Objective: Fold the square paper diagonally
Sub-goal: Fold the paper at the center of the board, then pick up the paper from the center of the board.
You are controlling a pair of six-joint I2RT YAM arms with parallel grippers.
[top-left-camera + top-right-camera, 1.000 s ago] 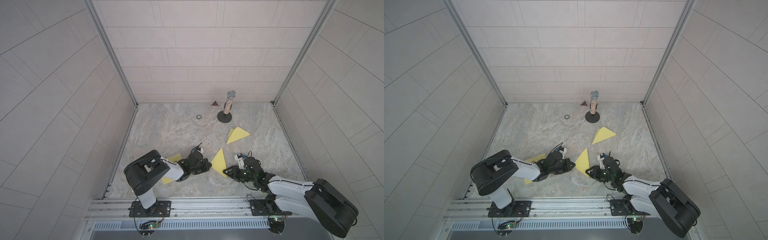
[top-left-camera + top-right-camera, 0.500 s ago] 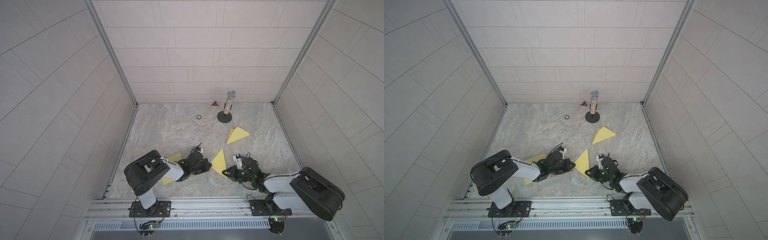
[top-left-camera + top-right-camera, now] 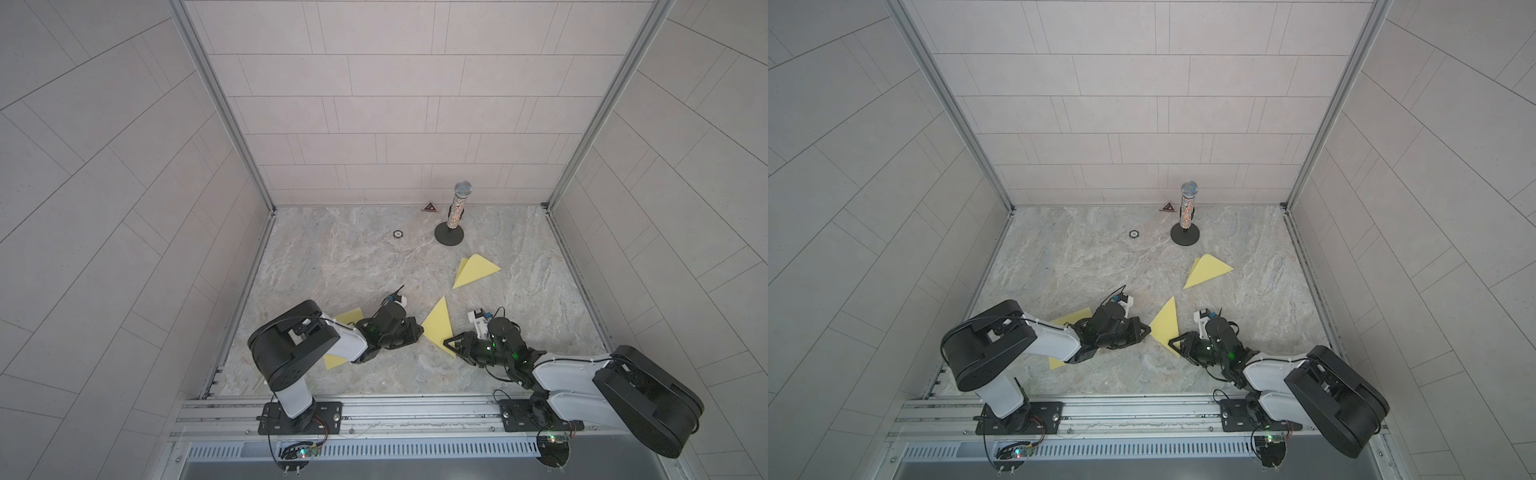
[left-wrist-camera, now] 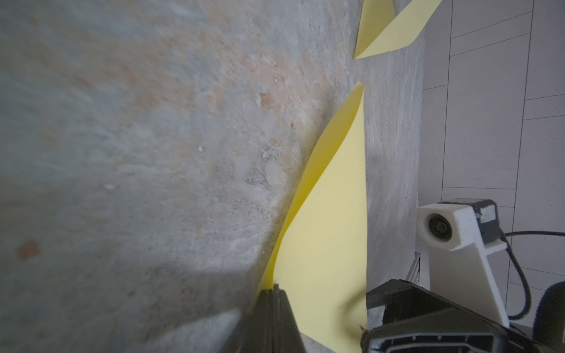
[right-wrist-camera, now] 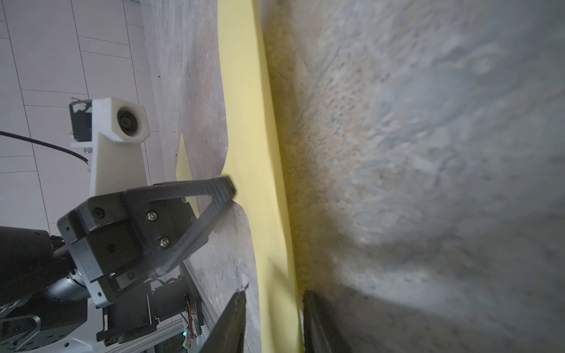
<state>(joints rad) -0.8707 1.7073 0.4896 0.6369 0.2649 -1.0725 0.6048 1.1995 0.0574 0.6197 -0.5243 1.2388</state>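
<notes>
- The paper (image 3: 438, 328) lies near the front middle of the bench (image 3: 353, 257), between the two arms. It is already doubled into a triangle, so the fold looks made and probably only needs setting.
- Its long edge, which I take to be the crease, is on the side towards the right arm. It runs from the corner nearest the robot out to the pointed far tip. The short corner points towards the left arm.
- The left tool (image 3: 420, 332) is clenched. Its tips meet that short corner, which rises slightly off the bench towards them in the right wrist view. The corner seems nipped between them, though the left wrist view (image 4: 271, 293) is too close to be sure.
- The right tool (image 3: 451, 347) is released. In its wrist view (image 5: 275, 295) the jaws stand apart with the near end of the long edge between them, not yet pinched.
- The relation that matters is that the crease leads straight away from the right tool, so that arm is better placed to work along it (the left one merely anchors). The layers gape a little on the left side.
- A second folded paper (image 3: 476, 270) lies farther back, well apart. A third yellow sheet (image 3: 349, 318) is partly under the left arm.
</notes>
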